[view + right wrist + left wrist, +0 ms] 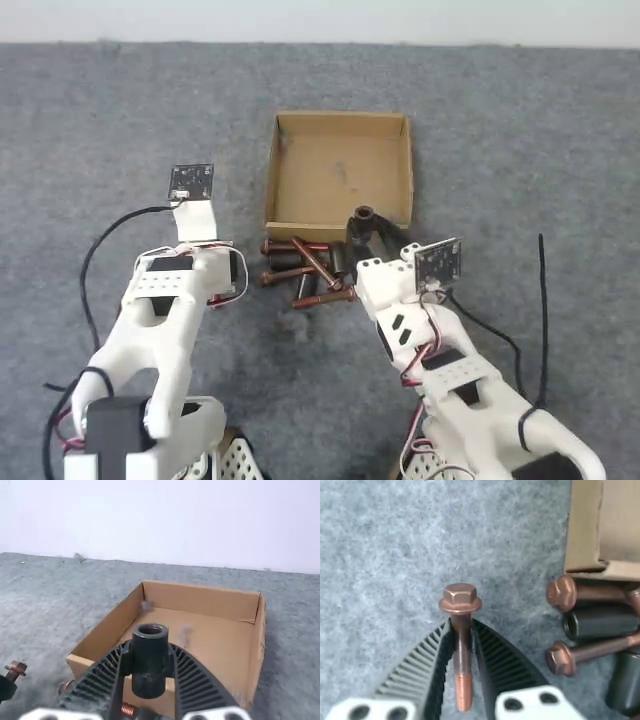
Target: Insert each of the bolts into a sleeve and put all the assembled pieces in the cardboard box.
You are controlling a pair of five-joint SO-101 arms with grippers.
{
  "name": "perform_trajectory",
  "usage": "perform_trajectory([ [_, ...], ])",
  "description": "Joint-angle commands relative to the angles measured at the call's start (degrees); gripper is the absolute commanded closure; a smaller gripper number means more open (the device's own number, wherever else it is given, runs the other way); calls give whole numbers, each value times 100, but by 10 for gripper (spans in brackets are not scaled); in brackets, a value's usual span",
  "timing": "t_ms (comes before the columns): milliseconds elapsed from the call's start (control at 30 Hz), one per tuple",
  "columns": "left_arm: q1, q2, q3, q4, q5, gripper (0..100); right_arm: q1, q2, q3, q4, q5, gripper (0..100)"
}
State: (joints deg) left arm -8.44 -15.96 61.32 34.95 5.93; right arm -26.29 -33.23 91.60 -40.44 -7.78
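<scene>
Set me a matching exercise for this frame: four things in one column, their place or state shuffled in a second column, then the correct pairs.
1. copper-coloured hex-head bolt
2. black cylindrical metal sleeve
3. brown cardboard box
4. loose copper-coloured bolts

A. lying on the grey carpet by the box's near wall
B. clamped in the right gripper
C. standing open-topped, farthest from the arms
D. clamped in the left gripper

Pairs: 1-D, 2-B, 3-C, 4-A.
</scene>
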Motion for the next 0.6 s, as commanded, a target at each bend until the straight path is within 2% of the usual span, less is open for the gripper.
perform_trajectory([
  [0, 9, -360, -31, -132, -53, 989, -31, 453, -677, -66, 35, 991],
  [367, 18, -352, -31, -149, -53, 989, -22, 3046, -1275, -2651, 79, 991],
  [567, 18, -352, -31, -149, -53, 989, -40, 4286, -1081, -4488, 220, 991],
])
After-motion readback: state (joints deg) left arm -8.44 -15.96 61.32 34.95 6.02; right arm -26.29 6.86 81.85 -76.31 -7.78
